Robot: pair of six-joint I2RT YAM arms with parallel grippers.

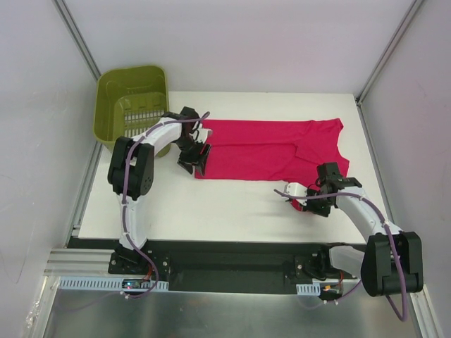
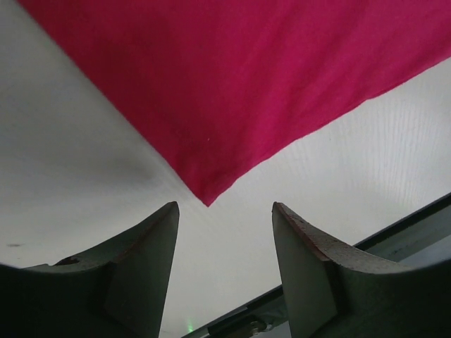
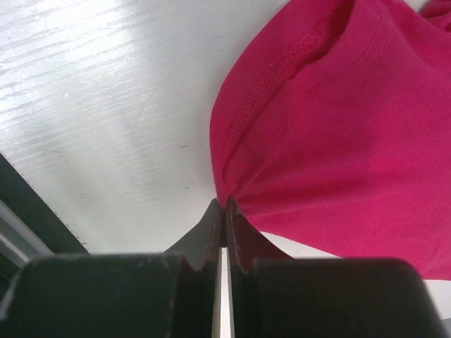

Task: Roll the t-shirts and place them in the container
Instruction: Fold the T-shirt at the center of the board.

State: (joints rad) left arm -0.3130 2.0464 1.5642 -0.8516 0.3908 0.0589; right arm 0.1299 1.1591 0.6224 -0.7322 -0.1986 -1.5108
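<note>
The magenta-red t-shirt [image 1: 268, 148] lies flat, folded into a long band across the far half of the white table. My left gripper [image 1: 195, 162] is open at the band's near-left corner. In the left wrist view its fingertips [image 2: 225, 211] straddle bare table just short of that corner of the shirt [image 2: 246, 84]. My right gripper [image 1: 301, 203] is shut on a hemmed edge of the shirt [image 3: 338, 127] at the band's near-right side. In the right wrist view the fabric bunches into the closed tips of this gripper [image 3: 225, 204].
A green plastic basket [image 1: 116, 98] stands at the table's far-left corner, just left of my left arm. The dark front rail of the table [image 2: 402, 229] runs well on the near side of my left fingers. Grey walls close in on both sides.
</note>
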